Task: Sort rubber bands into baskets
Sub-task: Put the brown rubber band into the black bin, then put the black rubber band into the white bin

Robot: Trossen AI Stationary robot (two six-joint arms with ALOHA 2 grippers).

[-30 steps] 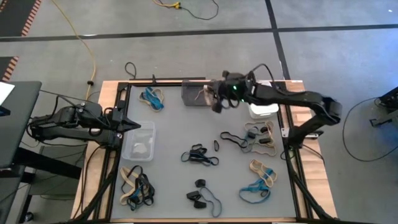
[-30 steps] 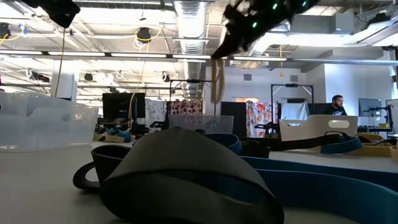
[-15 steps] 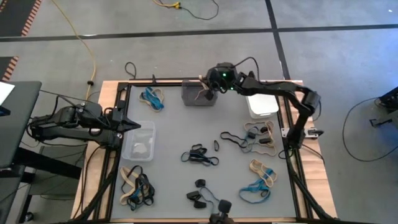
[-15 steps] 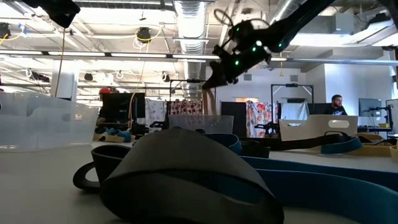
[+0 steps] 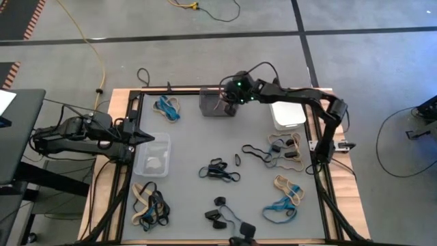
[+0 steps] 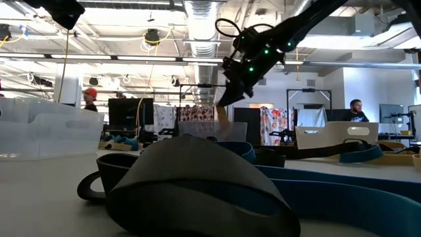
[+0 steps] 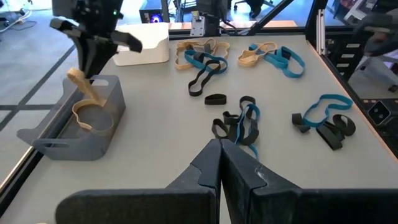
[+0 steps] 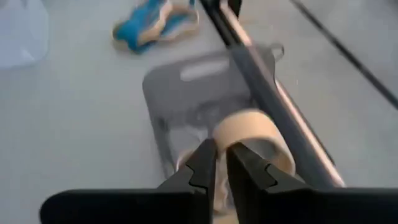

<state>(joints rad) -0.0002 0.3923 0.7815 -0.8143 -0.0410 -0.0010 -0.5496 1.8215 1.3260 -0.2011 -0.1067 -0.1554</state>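
My right gripper point(image 5: 228, 100) hangs over the dark grey basket point(image 5: 212, 106), which stands at the table's far edge. Its fingers are nearly together on a tan rubber band point(image 7: 84, 93) that reaches down into that basket point(image 7: 59, 134). Loose rubber bands in tan, black and blue lie in clusters on the table point(image 5: 218, 171) point(image 5: 280, 152) point(image 5: 149, 205). The clear basket point(image 5: 151, 156) sits at the left and the white basket point(image 5: 287, 115) at the far right. My left gripper point(image 5: 156, 139) waits shut at the table's left side, above the clear basket's edge. My right gripper pinches the tan band's upper end point(image 7: 76, 77) between its two fingers point(image 7: 90, 59), coming slanting down from the table's right. The band hangs below the fingers into the dark grey basket. Its lower loop point(image 7: 93, 118) lies on the basket's floor.
A blue and tan cluster point(image 5: 167, 107) lies left of the grey basket. More bands lie near the front edge point(image 5: 222, 215) point(image 5: 280, 210). The table's black frame rail point(image 8: 261, 68) runs just behind the grey basket. A black band point(image 6: 191, 191) fills the low view's foreground.
My right gripper has gone toward the table's far left and down, from beside the dark grey basket to over it, tipping more steeply downward. The tan band that hung free below it now reaches into the basket.
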